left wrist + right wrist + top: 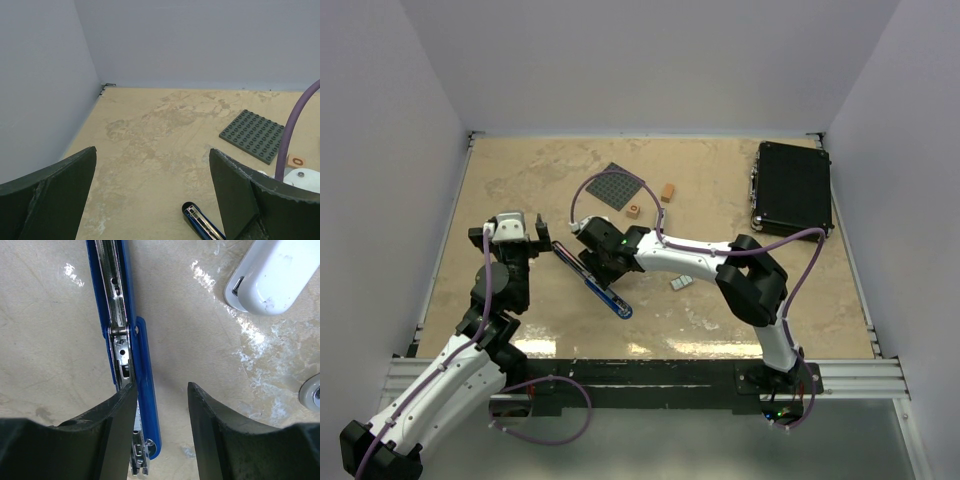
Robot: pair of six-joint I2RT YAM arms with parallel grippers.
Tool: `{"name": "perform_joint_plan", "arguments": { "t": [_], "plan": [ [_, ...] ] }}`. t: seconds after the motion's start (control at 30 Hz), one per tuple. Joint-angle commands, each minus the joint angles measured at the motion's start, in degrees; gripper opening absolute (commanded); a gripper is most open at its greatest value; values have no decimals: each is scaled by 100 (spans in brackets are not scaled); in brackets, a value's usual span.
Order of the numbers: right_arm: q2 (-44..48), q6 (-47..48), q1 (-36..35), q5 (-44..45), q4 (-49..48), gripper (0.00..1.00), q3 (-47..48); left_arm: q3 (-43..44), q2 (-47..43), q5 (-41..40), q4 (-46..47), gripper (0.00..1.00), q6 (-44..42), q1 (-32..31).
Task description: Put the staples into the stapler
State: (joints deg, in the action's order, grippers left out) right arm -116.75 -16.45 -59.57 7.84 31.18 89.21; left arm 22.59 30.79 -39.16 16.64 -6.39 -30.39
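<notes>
Two risks: the right pincer (161,390), half apart over the stapler (142,365), may close off-centre and skew it. The staples (681,282) lie just right of the stapler, unloaded. Left pincer (152,151) gapes wide by the stapler's tip.

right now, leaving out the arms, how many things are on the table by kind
stapler: 1
staples: 1 small cluster, too small to split
orange blocks: 2
grey studded plate: 1
black case: 1
grey-white object behind the right arm: 1
total: at least 7
</notes>
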Motion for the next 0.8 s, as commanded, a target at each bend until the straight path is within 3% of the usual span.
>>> {"name": "perform_joint_plan", "arguments": {
  "t": [0.0, 0.77],
  "plan": [
    [108, 133, -28, -124, -112, 49, -105, -18, 6, 84, 260, 99, 156, -11],
    [381, 177, -72, -283, -306, 49, -255, -18, 6, 101, 252, 99, 165, -19]
  ]
}}
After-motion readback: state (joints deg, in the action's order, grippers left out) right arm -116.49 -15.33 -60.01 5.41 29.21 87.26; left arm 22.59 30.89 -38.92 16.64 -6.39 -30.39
